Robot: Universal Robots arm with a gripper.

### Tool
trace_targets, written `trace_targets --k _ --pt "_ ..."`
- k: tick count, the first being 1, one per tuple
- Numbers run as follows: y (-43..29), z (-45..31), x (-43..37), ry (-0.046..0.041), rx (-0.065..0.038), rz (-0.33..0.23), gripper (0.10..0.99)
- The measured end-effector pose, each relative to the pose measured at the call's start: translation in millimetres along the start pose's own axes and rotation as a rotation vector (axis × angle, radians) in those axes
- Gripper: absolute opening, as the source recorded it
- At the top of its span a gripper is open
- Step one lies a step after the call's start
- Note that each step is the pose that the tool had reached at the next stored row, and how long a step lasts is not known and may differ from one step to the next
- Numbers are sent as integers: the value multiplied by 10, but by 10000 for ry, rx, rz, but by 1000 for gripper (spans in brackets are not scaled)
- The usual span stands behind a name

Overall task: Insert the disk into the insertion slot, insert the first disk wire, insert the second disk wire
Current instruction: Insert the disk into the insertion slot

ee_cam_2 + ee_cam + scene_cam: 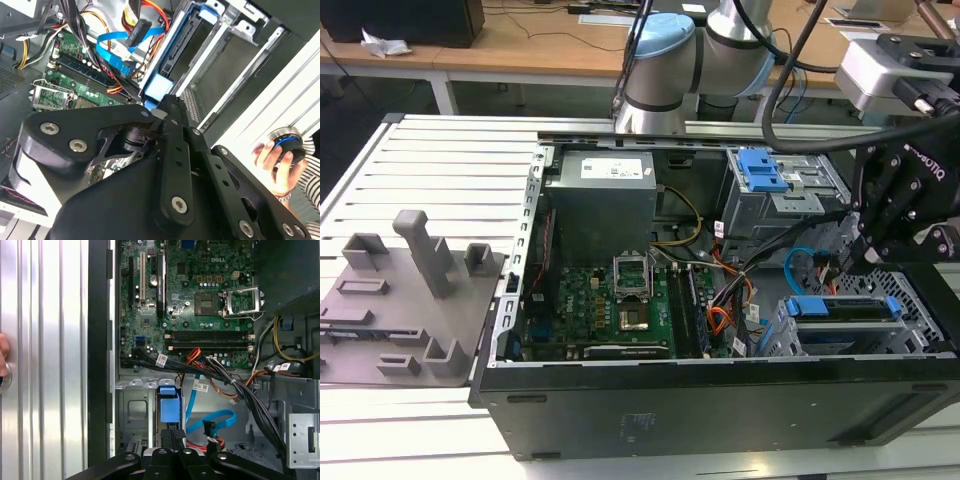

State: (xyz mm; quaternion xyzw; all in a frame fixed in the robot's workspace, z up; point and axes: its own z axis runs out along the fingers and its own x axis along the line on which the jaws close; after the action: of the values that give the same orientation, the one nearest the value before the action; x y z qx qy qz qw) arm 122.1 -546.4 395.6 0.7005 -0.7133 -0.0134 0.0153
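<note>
The disk, in its bright blue carrier, sits in the insertion slot, a silver-grey perforated cage at the case's front on the exterior view's right. My gripper hangs just above it with its fingers together, holding nothing. In both wrist views the tips are right at the carrier's blue end tab. The second disk wire loops beside the disk, its dark connector loose. I cannot tell which cable is the first disk wire.
A taller grey cage with a bare blue bracket stands behind the slot. Orange, red, yellow and black wires cross between the cages and the motherboard. A person's hand holds a round knob outside the case. A grey fixture lies left of the case.
</note>
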Motion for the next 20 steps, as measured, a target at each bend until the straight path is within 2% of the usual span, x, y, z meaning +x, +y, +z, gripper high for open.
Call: trace_targets --k 5,12,14,16,20 --pt "-16 61 0 2 -3 1 106" --pt "-31 229 -1 2 -4 0 106" --pt "-52 243 0 5 -4 1 106" --pt "-134 250 -3 2 -6 0 106" --pt "-152 251 -4 2 -6 1 106"
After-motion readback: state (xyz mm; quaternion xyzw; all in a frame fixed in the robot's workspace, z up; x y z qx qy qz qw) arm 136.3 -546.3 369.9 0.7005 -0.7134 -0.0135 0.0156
